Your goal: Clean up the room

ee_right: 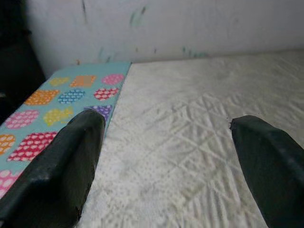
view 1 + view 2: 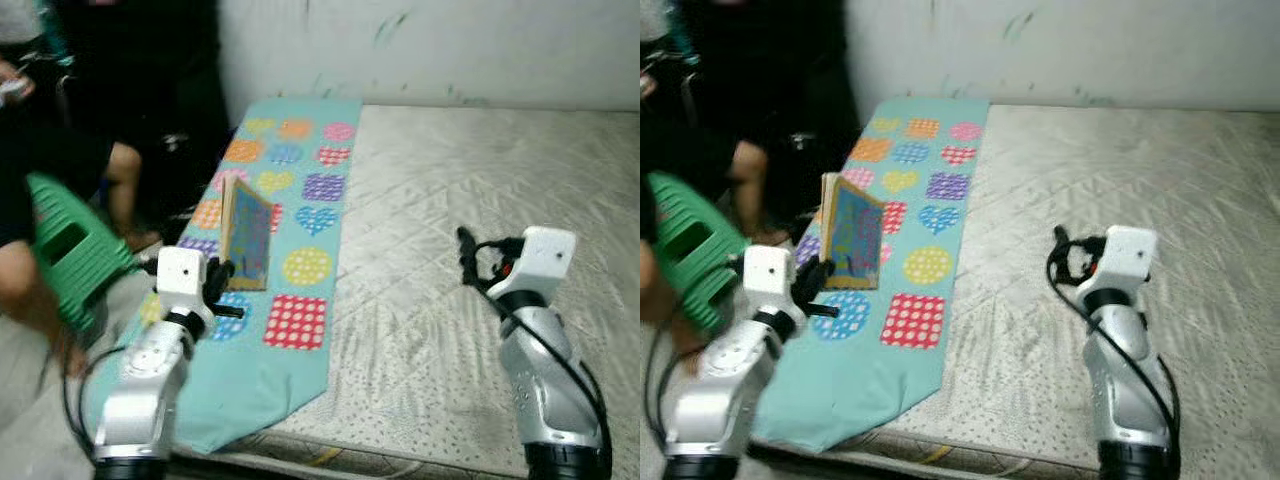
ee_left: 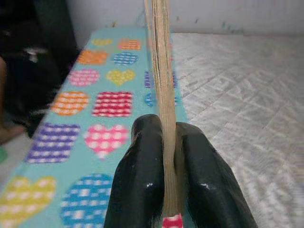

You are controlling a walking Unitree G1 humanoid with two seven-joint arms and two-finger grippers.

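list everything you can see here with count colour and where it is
book: 1, tan edges with a blue patterned cover, held upright over the cloth
cloth: 1, turquoise with coloured hearts, circles and squares, along the left side of the mattress
mattress: 1, off-white quilted, against the wall
wall: 1, white with scuffs, behind the mattress
stool: 1, green plastic, left of the mattress
person: 1, dark clothes, sitting at far left
left claw: 1, black, closed on the book's lower edge
right claw: 1, black, open above the bare mattress
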